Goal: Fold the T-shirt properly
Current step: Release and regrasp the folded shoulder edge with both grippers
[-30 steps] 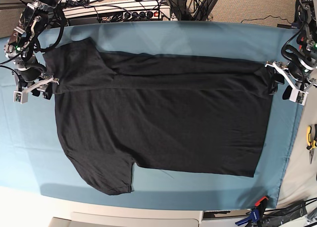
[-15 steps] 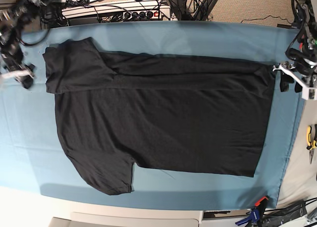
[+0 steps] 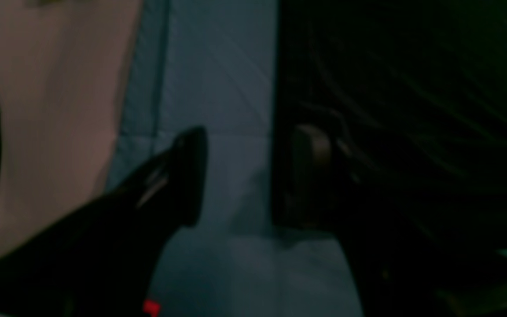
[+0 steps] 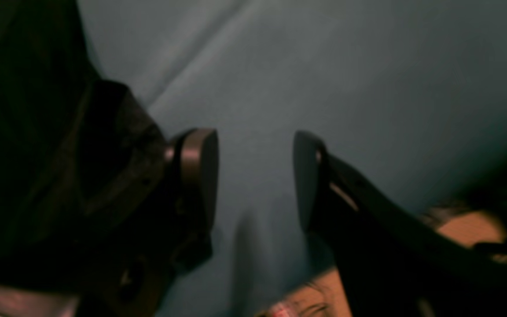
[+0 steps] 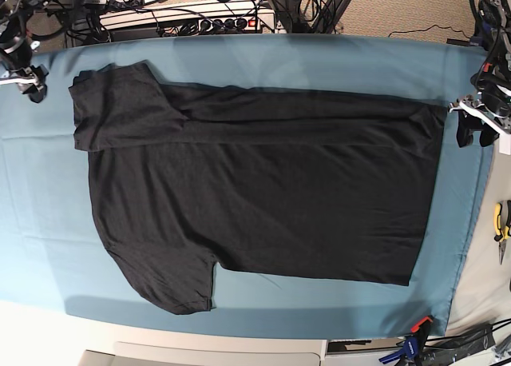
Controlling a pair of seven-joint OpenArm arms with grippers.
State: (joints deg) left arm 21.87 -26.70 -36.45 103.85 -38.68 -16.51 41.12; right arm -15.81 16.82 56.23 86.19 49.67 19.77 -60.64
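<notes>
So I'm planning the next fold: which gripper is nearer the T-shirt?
Left. The left gripper hangs just off the T-shirt hem edge, jaws open. The right gripper sits farther off the folded sleeve, over the teal cloth, also open.

Both grippers [image 3: 249, 176] [image 4: 255, 176] apparently open, empty

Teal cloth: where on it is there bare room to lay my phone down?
Bare teal cloth runs above the T-shirt, another strip below its hem, and a patch at the view's left. The right edge is crowded: left gripper and pliers.
</notes>
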